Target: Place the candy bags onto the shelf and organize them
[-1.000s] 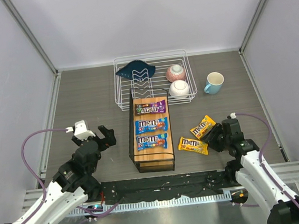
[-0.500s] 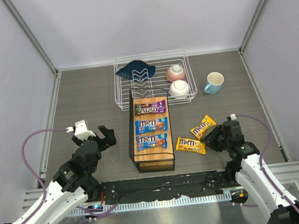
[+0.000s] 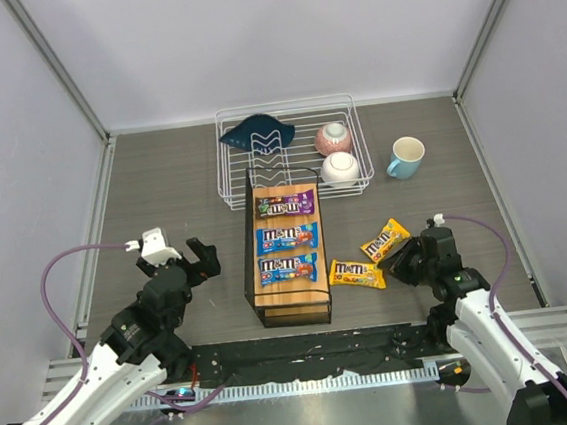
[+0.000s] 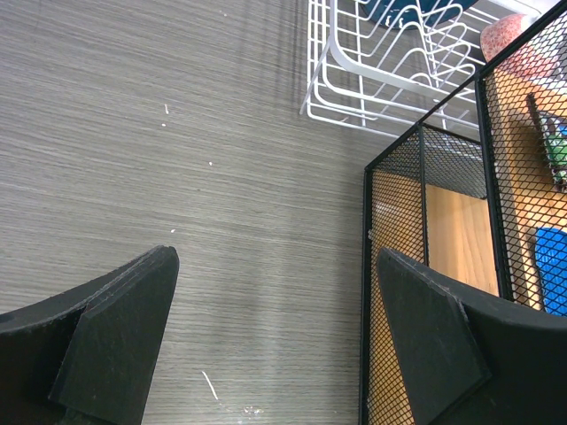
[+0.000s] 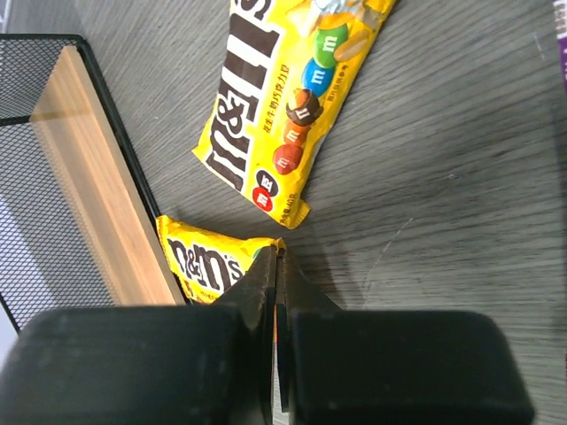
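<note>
The shelf (image 3: pixel 291 299) stands mid-table with a purple candy bag (image 3: pixel 285 205) and two blue ones (image 3: pixel 287 237) (image 3: pixel 289 268) laid across its wooden top. Two yellow candy bags lie on the table to its right, one (image 3: pixel 357 274) close to the shelf and one (image 3: pixel 385 240) farther back. My right gripper (image 3: pixel 401 261) is shut on the right end of the near yellow bag (image 5: pixel 205 266), its jaws (image 5: pixel 278 252) pinching the corner farthest from the shelf (image 5: pixel 84 168). The other yellow bag (image 5: pixel 283 97) lies free ahead. My left gripper (image 3: pixel 200 259) (image 4: pixel 275 257) hangs open and empty left of the shelf (image 4: pixel 423 204).
A white wire dish rack (image 3: pixel 290 177) stands behind the shelf, holding a dark blue item (image 3: pixel 258 132), a pink bowl (image 3: pixel 333 137) and a white bowl (image 3: pixel 340 168). A light blue mug (image 3: pixel 406 156) sits at the back right. The rack's corner (image 4: pixel 354 71) shows in the left wrist view.
My right gripper has closed onto the end of the near yellow bag, and the bag has slid slightly left toward the shelf. The left arm has not moved.
</note>
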{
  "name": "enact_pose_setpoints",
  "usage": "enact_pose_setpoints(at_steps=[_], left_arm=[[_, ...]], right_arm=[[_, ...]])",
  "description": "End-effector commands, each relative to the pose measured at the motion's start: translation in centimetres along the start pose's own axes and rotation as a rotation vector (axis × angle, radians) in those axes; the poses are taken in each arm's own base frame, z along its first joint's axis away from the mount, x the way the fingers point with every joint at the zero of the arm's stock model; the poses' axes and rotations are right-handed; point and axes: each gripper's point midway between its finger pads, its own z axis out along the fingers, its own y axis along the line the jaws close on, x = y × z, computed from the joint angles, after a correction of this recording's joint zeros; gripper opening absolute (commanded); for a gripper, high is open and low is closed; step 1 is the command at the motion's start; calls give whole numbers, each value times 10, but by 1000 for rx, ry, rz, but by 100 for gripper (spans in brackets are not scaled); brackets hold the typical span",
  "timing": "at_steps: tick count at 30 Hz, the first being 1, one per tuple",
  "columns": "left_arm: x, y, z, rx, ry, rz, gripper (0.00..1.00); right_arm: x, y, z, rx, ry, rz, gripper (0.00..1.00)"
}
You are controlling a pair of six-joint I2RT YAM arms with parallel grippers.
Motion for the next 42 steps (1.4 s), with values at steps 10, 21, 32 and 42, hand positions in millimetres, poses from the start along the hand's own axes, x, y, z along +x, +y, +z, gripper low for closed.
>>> enact_pose_setpoints(at_steps=[10,21,32,42], left_arm=[[-6,-4,0,10,-17,-10,100],[-7,-6,0,14,-18,-10,100],[-7,-5,0,12,-21,-11,100],[-8,-5,0,10,-21,-9,100]], right_arm=[[-26,89,-29,-384,-74,-13,1],[-41,153,-72,-654,-118,-98,1],[-32,177,-86,-803,-30,-86,1],[-23,183,-87,-881,57,-33,1]])
